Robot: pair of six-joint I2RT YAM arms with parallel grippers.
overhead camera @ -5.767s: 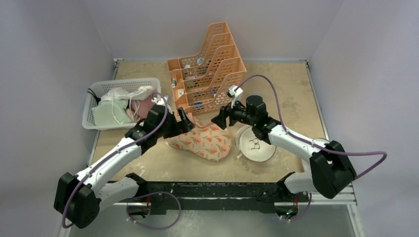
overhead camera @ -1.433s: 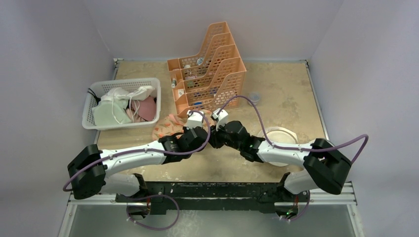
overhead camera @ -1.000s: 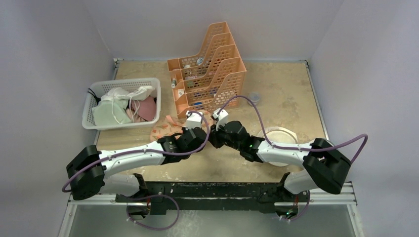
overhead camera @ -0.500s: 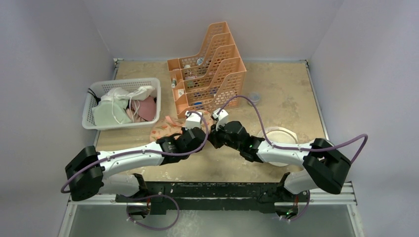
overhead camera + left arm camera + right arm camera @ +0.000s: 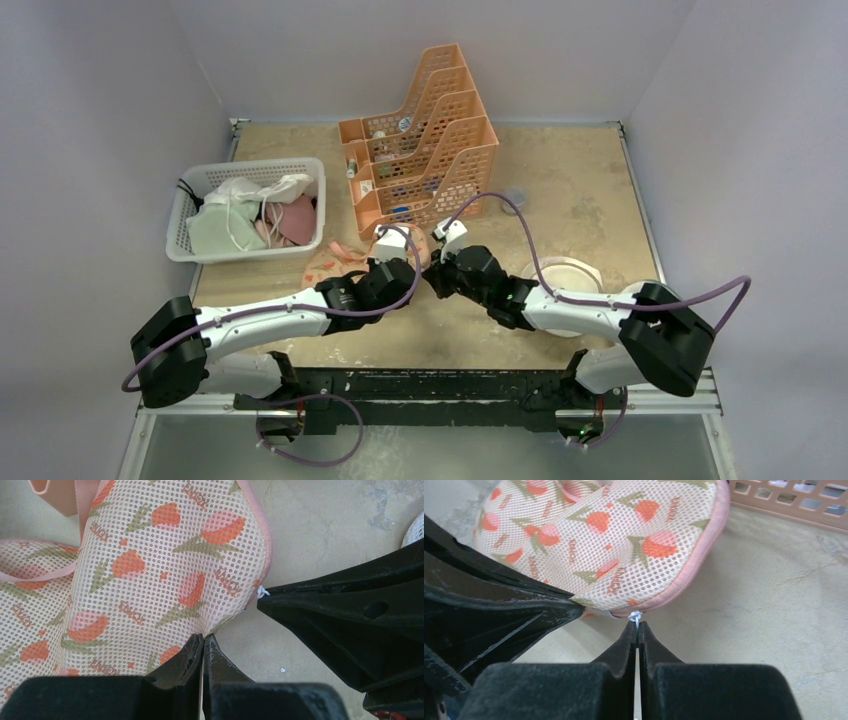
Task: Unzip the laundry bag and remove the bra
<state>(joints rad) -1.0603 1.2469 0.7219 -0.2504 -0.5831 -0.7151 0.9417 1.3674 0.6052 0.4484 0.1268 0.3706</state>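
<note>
The laundry bag [image 5: 335, 262], peach mesh with an orange floral print and pink trim, lies on the table in front of the orange rack. My left gripper [image 5: 204, 639] is shut on the bag's [image 5: 165, 565] near edge fabric. My right gripper [image 5: 637, 625] is shut on the small white zip pull [image 5: 635, 615] at the bag's [image 5: 614, 540] pink zipper seam. The two grippers meet tip to tip, left gripper [image 5: 414, 272] and right gripper [image 5: 432, 280]. A pink strap [image 5: 65, 495] lies at the bag's left end. The bra is hidden.
An orange tiered file rack [image 5: 420, 150] stands just behind the bag. A white basket [image 5: 178, 235] of white and pale-green clothes sits at the left. A round white mesh pouch [image 5: 565, 275] lies under the right arm. A small grey lid [image 5: 514, 197] sits further back.
My right gripper's jaws have closed onto the white zip pull. The left gripper is now clamped on the bag, and both arms have hardly shifted.
</note>
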